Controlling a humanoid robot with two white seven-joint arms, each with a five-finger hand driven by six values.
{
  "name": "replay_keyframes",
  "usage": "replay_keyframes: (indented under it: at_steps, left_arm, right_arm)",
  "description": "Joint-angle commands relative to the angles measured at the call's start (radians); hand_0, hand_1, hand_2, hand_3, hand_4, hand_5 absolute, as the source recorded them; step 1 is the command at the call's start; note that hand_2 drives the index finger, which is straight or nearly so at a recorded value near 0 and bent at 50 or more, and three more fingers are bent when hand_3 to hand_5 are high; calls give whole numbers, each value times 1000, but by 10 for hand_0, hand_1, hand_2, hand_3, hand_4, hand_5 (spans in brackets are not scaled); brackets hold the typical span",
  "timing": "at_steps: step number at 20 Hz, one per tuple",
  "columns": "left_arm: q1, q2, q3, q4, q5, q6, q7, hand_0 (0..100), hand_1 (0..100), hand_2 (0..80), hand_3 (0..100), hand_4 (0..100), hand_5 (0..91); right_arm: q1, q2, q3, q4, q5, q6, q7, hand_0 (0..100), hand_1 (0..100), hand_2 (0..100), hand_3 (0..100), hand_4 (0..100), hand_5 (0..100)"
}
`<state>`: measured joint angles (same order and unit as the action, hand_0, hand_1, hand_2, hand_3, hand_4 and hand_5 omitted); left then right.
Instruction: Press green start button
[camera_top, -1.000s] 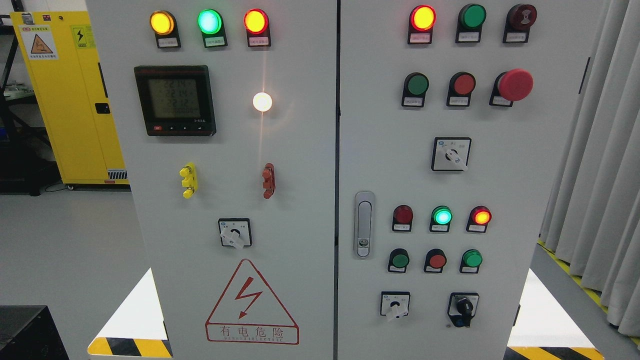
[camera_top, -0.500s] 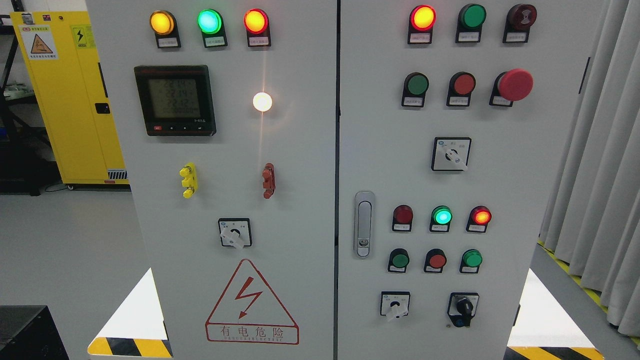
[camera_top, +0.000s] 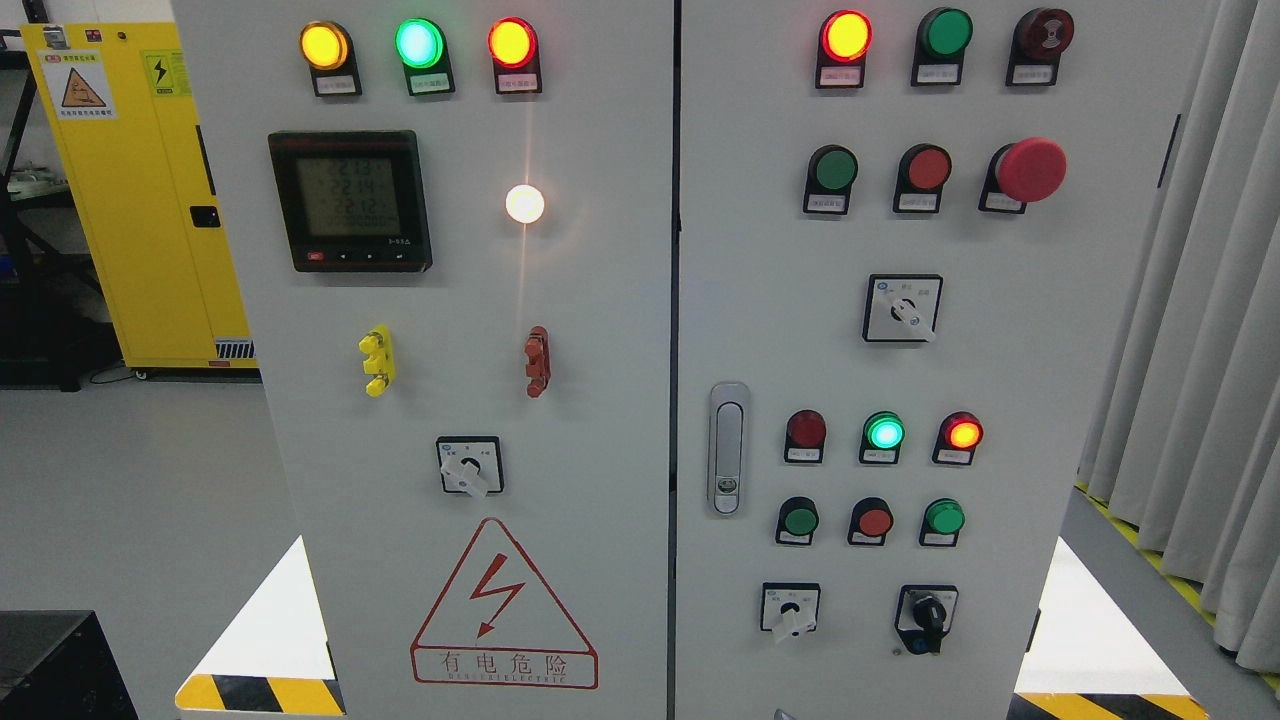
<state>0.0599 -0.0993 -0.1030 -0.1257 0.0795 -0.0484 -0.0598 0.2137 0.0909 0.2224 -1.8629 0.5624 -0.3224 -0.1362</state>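
Head view, pale grey two-door metal control cabinet (camera_top: 600, 300), three unlit round green push buttons (camera_top: 833, 169) on its right door, one upper, two lower, five lit lamps on left door, neither robot hand visible, fingers untellable, yellow cabinet (camera_top: 140, 200) left, grey curtain (camera_top: 1200, 350) right.

A small pale grey pointed sliver (camera_top: 783, 714) is showing at the bottom edge of the head view, right of the middle. It is looking smooth and light-coloured, but it is too small to tell which part of the robot's body it is.
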Motion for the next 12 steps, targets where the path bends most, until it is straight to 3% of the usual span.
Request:
replay_keyframes:
  at_steps: [1,4,8,12]
  left_arm:
    - [0,0,-1,1,0,1,0,120,556,0,0,0,0]
    - [0,0,0,0,0,1,0,120,556,0,0,0,0]
    - [0,0,0,0,0,1,0,120,556,0,0,0,0]
    - [0,0,0,0,0,1,0,120,556,0,0,0,0]
  right_arm:
    - [-43,4,-115,-10,325,3,-54,465,832,0,601,739,750]
    - [-71,4,-153,-25,480,3,-75,518,851,0,779,877,886]
    - [-149,4,-164,-35,592,11,-75,525,858,0,854,947,949]
    - [-230,0,-163,-13,674,71,-66,543,866,0,910,973,1000]
